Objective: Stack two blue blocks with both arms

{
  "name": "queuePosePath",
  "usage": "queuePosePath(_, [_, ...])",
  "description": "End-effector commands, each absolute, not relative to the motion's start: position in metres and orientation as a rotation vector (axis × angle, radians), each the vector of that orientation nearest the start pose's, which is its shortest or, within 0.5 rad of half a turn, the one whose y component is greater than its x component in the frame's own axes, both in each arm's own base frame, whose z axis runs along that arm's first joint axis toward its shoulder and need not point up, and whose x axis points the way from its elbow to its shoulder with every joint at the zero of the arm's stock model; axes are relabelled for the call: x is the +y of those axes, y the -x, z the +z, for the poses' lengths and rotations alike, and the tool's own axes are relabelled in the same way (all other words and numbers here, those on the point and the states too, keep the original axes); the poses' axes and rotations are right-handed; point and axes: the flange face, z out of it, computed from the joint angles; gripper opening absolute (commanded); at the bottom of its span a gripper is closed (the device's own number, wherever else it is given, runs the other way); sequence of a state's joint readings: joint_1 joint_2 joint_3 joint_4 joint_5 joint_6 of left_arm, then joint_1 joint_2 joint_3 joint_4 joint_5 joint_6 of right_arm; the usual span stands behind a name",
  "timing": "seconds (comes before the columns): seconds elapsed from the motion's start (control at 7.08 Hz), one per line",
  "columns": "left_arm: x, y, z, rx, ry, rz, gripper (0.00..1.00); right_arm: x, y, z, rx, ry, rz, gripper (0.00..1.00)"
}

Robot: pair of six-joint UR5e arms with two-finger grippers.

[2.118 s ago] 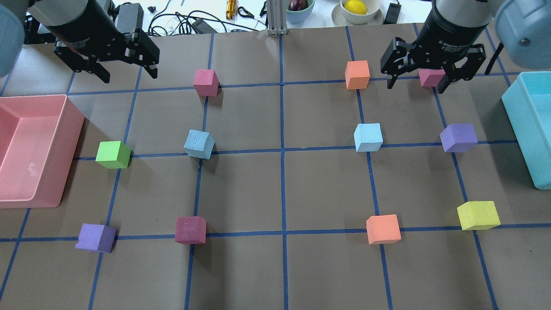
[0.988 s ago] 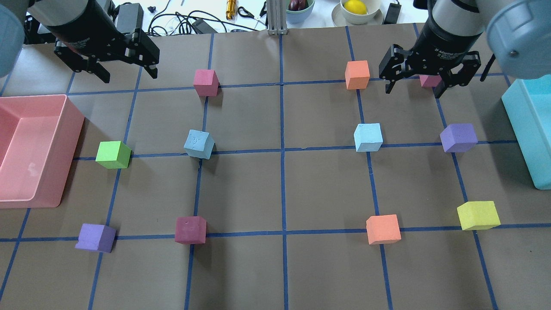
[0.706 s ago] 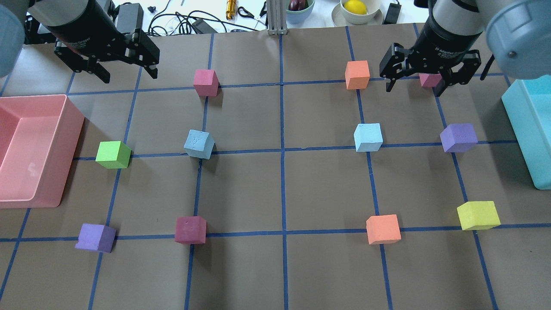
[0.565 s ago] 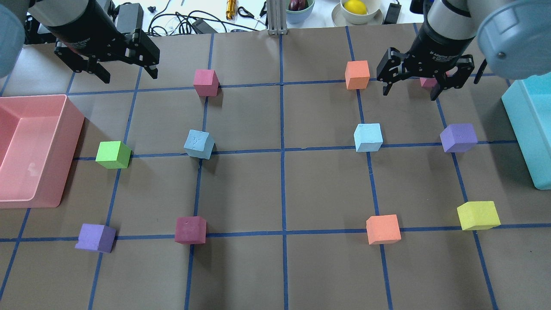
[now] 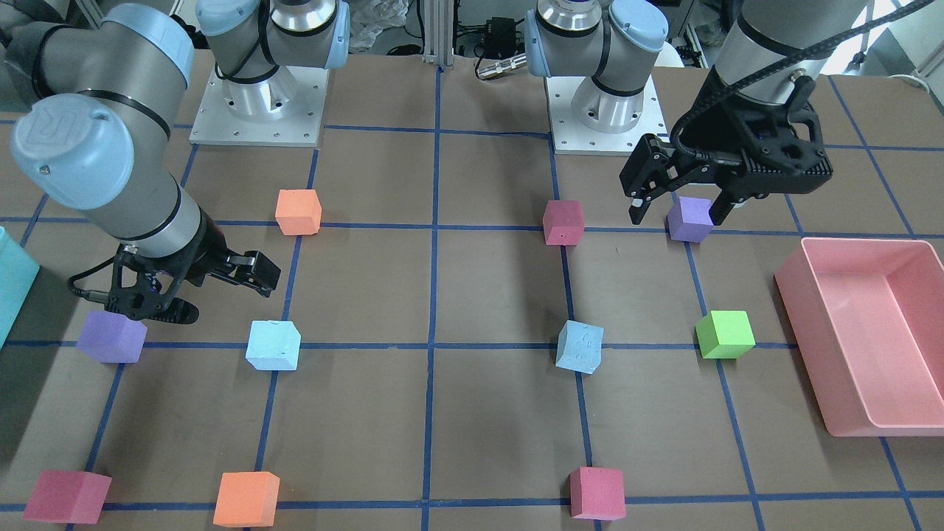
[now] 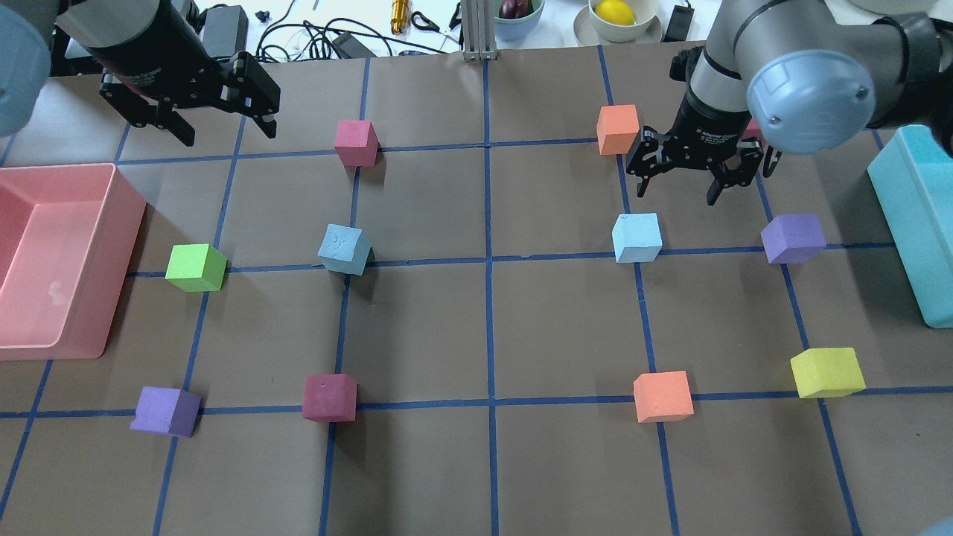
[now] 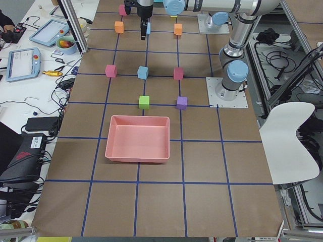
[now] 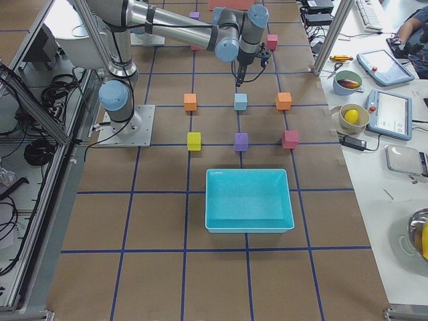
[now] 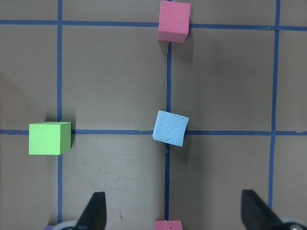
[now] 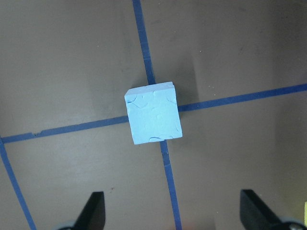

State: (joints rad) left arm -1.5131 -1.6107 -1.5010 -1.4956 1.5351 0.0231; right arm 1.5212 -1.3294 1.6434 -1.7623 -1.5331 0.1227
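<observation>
The pink bin (image 6: 128,246) sits at my left edge of the table (image 6: 417,327), its floor showing pink from wall to wall. The teal bin (image 8: 249,172) sits at my right edge, and the exterior right view shows its floor teal all over. On the side table beyond, a pale bowl (image 6: 622,31) holds a lemon (image 6: 616,11).

The right blue block (image 6: 636,237) stands on a crossing of the blue tape lines (image 6: 489,335). The left blue block (image 6: 345,249) stands on another crossing, turned askew to the grid, well apart from the first.

My right gripper (image 6: 679,182) is spread wide with nothing in it. It hangs above the table just past the right blue block, which my wrist view shows ahead of the fingers, midway between them. My left gripper (image 6: 225,134) is also spread wide and holds nothing, high above the table near the left blue block.

Around the right blue block:
- An orange cube (image 6: 618,129) is near my right gripper.
- A purple cube (image 6: 793,238) is off towards the teal bin.
- A pink cube (image 5: 68,495) is mostly hidden behind my right arm in the overhead view.

Around the left blue block, all apart from it, stand a green cube (image 6: 196,267), a rose cube (image 6: 356,142) and a dark red cube (image 6: 329,397).
</observation>
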Motion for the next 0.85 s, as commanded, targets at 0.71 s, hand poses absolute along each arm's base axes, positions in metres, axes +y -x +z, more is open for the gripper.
queuePosePath(0.71, [-0.554,0.107,0.293,3.182,0.002,-0.036,1.00,-0.604,-0.108,0.223,3.080,-0.144,0.289,1.00])
